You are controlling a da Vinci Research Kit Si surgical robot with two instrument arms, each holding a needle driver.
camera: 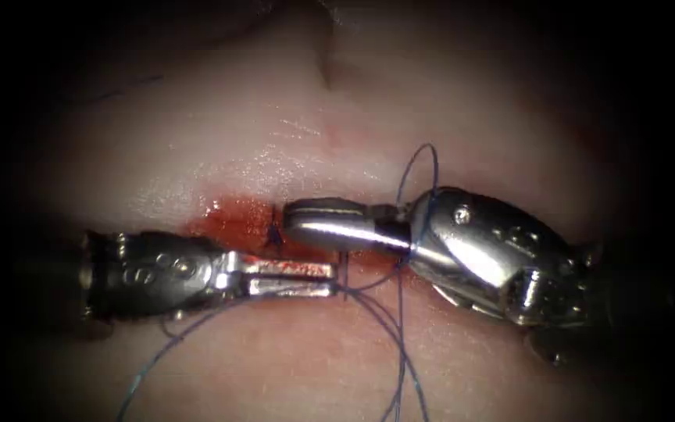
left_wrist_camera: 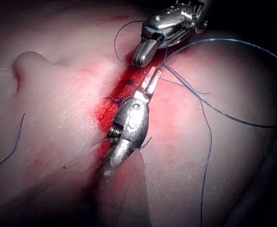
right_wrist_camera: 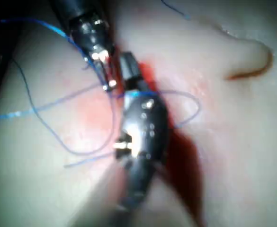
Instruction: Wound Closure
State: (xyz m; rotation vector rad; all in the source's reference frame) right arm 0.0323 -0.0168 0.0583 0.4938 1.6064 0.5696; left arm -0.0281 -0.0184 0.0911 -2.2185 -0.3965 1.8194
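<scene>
Lying across the tissue (camera: 291, 117), the cut (camera: 236, 223) runs left to right in the endoscope view and is wet with red fluid (camera: 232, 227). The left end effector (camera: 330, 279) enters from the left, its jaws lying flat and close together just below the cut; the blue thread (camera: 396, 344) meets its tip, where the jaws appear to pinch it, though the grip itself is too small to confirm. The right end effector (camera: 291, 221) enters from the right, its jaws closed into a single blunt tip that rests over the red fluid; nothing can be seen between them. A loop of thread passes around the right tool's wrist, rises above it, and runs down past the left tip toward the lower edge of the view. A dark stitch or knot (camera: 275, 233) sits on the cut just beside the right tip. The needle cannot be made out. In the left wrist view the left end effector (left_wrist_camera: 153, 79) points at the right end effector (left_wrist_camera: 139, 59), tips near but apart, thread (left_wrist_camera: 209, 137) trailing beside them. The right wrist view shows the right end effector (right_wrist_camera: 127, 64) over the fluid, thread (right_wrist_camera: 48, 125) looping alongside.
</scene>
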